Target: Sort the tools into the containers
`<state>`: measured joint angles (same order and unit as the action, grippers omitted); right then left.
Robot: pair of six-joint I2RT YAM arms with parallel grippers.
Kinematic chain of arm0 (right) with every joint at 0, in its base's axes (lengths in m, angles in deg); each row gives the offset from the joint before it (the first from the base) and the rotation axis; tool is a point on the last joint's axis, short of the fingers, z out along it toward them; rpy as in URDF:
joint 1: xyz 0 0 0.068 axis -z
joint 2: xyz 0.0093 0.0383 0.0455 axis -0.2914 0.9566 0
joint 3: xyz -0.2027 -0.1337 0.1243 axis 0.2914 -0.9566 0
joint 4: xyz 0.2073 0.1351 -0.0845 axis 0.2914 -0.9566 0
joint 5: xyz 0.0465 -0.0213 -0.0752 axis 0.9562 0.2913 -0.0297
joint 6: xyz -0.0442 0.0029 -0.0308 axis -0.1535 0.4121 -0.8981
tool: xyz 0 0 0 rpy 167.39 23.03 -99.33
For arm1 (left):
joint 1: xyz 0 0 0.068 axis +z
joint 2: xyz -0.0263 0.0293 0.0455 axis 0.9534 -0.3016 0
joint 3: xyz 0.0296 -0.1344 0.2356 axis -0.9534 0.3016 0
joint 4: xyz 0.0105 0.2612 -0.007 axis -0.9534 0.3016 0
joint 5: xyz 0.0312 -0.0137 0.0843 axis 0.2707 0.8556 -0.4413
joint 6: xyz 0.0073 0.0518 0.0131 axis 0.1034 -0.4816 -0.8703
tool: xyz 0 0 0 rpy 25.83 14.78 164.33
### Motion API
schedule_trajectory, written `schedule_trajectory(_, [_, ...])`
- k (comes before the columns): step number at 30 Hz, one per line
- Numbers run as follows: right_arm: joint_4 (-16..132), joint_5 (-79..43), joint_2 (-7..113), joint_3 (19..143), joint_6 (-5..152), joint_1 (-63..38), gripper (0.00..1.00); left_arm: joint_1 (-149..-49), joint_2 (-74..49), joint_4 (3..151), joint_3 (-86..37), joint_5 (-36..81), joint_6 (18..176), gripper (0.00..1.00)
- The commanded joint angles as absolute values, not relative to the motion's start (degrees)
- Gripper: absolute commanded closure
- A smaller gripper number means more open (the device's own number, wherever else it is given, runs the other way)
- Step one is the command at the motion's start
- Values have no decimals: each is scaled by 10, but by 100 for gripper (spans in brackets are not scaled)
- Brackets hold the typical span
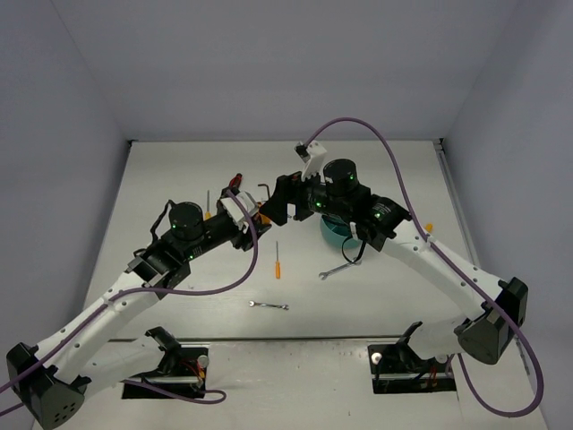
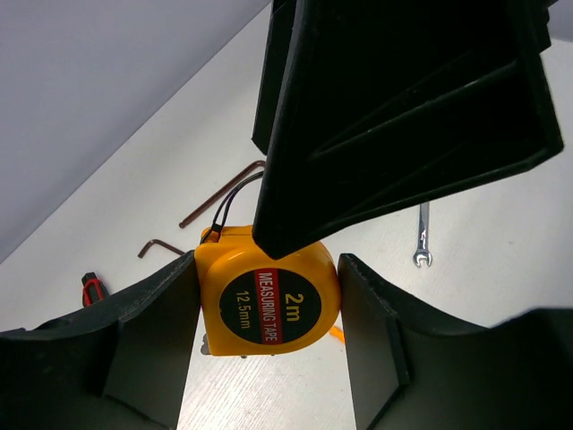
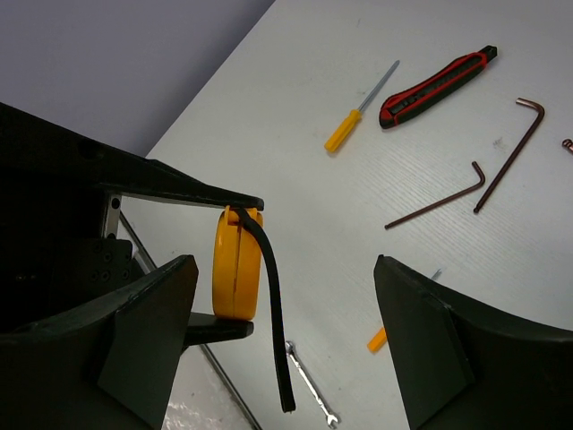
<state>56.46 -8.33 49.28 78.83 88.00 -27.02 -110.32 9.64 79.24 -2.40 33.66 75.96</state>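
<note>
The left claw (image 2: 267,266) is gripping the yellow tape measure (image 2: 269,305). Its fingers (image 2: 152,340) are about half open and pressing on opposite edges of the case. The right claw (image 3: 285,262) is reaching in from the other side with its jaws wide apart. The case is sitting between its fingers, just beside one and well apart from the other, and I cannot tell whether it is touching the nearer one. The right claw is holding nothing. A black strap (image 3: 273,322) is hanging down from the case.

Both claws are meeting above the middle of the table (image 1: 179,170), just left of the teal tub (image 1: 336,235), which is showing only partly under the right arm. A silver wrench (image 1: 338,269) is lying on the table near the tub, and a smaller wrench (image 1: 269,305) is lying nearer and further left. An orange-handled screwdriver (image 1: 277,260) is lying between them. On the far left side, a red-and-black tool (image 3: 439,85), a second screwdriver (image 3: 358,121) and two dark hex keys (image 3: 439,202) are lying on the table.
</note>
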Motion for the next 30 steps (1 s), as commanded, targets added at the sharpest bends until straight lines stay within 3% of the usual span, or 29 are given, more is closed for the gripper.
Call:
schedule_trajectory(1, [606, -73, 502, 812, 886, -276, 26, -1107, 100, 723, -32, 354, 738, 59])
schedule_trajectory(6, [607, -57, 513, 812, 888, -280, 32, -1115, 89, 720, -35, 355, 732, 59])
schedule_trajectory(11, [607, -56, 516, 810, 889, -283, 45, -1117, 80, 716, -35, 355, 729, 59])
schedule_trajectory(18, [607, -53, 523, 805, 894, -287, 73, -1119, 67, 715, -41, 354, 724, 58])
schedule_trajectory(23, [607, -51, 525, 800, 895, -288, 77, -1121, 63, 715, -44, 352, 720, 58])
schedule_trajectory(28, [607, -45, 528, 797, 897, -290, 61, -1122, 62, 715, -45, 351, 715, 58])
schedule_trajectory(30, [607, -42, 528, 797, 896, -290, 60, -1122, 62, 715, -45, 349, 714, 58])
